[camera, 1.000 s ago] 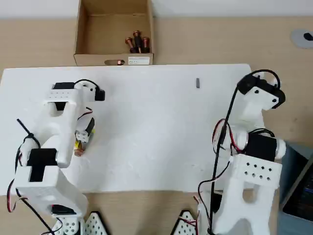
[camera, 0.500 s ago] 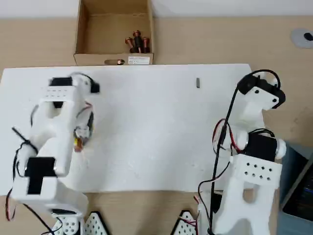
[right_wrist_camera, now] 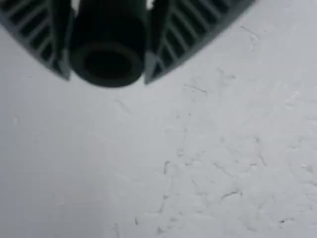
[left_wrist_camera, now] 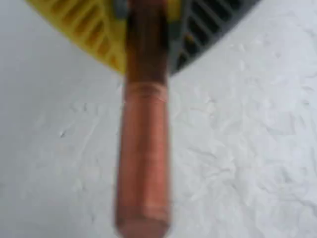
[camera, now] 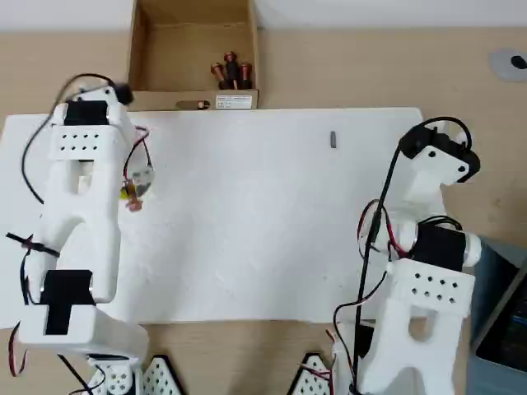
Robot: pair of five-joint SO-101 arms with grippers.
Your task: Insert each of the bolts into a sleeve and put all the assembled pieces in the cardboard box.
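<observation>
left claw (left_wrist_camera: pixel 147 44) clamps a bolt (left_wrist_camera: pixel 143 148) at the mat's (camera: pixel 263 230) 10 o'clock, long axis along the fingers (left_wrist_camera: pixel 84 29), tip pointing out; right claw (right_wrist_camera: pixel 106 44) clamps a sleeve (right_wrist_camera: pixel 106 62), bore toward its camera; 3 pieces (camera: pixel 231 72) in box (camera: pixel 136 58).

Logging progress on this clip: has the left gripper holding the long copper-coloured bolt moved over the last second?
Yes. The left gripper with its copper-coloured bolt moved toward the brown cardboard box.
</observation>
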